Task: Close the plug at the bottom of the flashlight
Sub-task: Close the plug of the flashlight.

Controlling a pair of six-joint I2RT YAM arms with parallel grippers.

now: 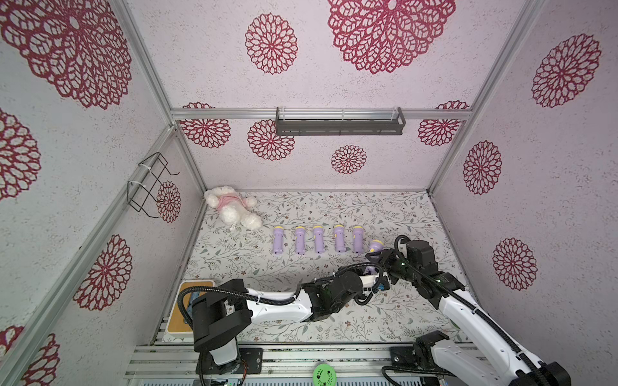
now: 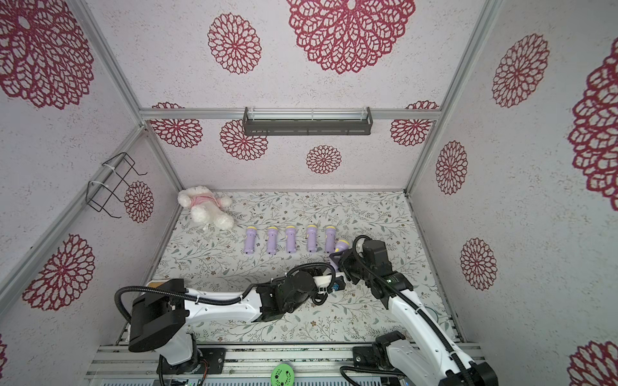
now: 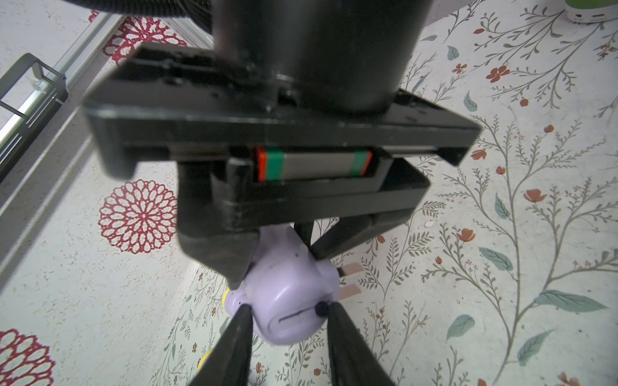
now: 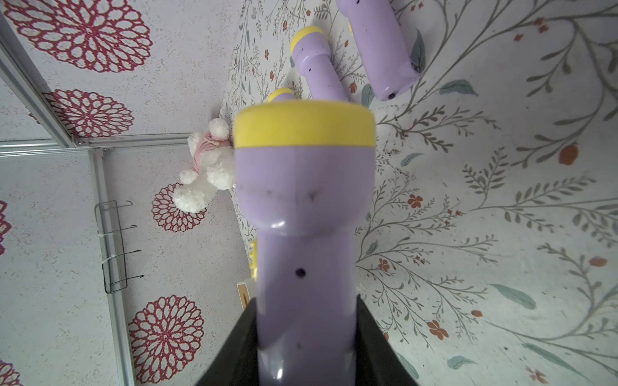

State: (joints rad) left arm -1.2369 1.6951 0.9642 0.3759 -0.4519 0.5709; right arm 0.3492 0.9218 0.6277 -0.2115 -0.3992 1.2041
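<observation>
We saw the flashlight (image 4: pixel 306 187), lilac with a yellow head, held over the bench (image 1: pixel 234 260) towards its right edge, just beside the right end of a row (image 1: pixel 318 239) of five alike. The right gripper (image 4: pixel 306 334) pinched its body. The left gripper (image 3: pixel 286 310), still part open, had its fingers at its rounded base, where two metal prongs (image 3: pixel 350 268) stuck out sideways, unfolded.

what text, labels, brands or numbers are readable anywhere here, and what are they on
None: no word, number or brand can be read in any view.
held flashlight: plain purple and yellow, only small dark holes, no print.
green disc: a flower pattern, no letters.
tan board: a blue patch on it, too small to tell whether it bears text.
</observation>
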